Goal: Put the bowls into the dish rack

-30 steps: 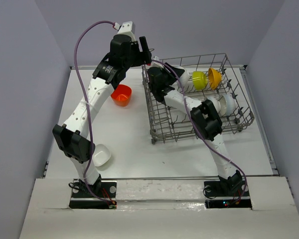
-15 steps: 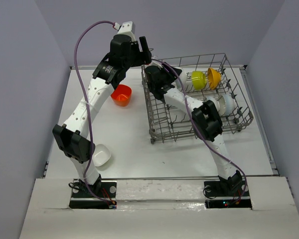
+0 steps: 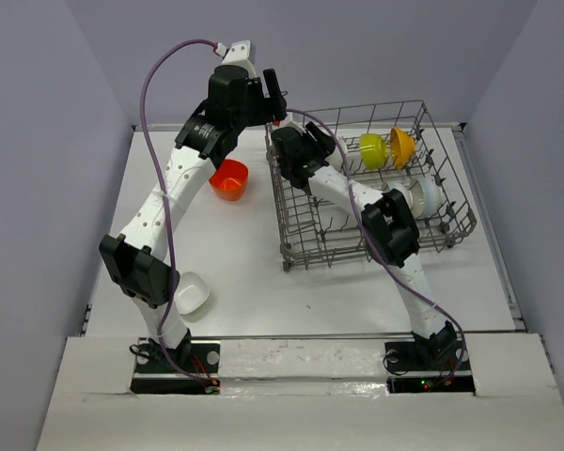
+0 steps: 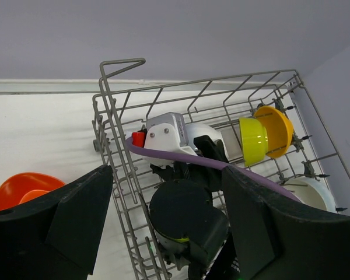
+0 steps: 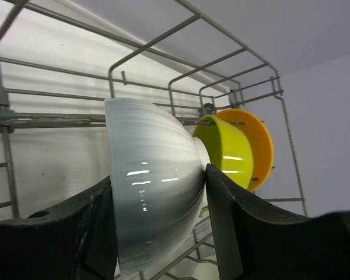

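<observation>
White tabletop (image 3: 235, 263): right arm (image 3: 391, 227) bends into rack (image 3: 285, 218), right fingers (image 5: 254, 233) around white bowl (image 5: 151, 186), grip unclear; left arm (image 3: 174, 178) raised, left fingers (image 4: 76, 216) spread.

Nothing legible anywhere (in any of the views) — no words, brands or numbers.

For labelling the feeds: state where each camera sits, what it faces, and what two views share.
Top external: above, behind the robot, looking down on table and dish rack; left arm, right arm show.
Left wrist: high beside the rack, facing into it; left gripper shows.
Right wrist: inside the rack, facing a white bowl in the right gripper.
Shared: lime green bowl, in both wrist views.
</observation>
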`<state>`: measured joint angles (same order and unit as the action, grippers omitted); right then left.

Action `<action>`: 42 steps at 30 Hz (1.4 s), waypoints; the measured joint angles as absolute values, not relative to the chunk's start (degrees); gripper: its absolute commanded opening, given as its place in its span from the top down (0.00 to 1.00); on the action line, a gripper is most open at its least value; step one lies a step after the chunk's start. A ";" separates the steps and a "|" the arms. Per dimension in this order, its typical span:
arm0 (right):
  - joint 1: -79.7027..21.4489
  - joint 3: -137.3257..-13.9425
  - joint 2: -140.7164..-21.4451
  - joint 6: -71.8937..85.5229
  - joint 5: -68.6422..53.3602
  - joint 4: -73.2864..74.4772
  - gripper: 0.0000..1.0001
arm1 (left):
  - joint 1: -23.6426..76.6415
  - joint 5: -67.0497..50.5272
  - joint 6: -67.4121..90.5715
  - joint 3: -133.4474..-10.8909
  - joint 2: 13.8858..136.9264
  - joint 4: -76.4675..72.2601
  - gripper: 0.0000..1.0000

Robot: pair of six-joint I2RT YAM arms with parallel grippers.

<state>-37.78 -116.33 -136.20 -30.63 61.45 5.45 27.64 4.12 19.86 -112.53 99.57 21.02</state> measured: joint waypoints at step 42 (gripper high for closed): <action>-39.88 -111.33 -123.28 -16.49 42.57 21.08 0.08 | 28.05 5.65 19.84 -112.53 99.57 19.86 0.16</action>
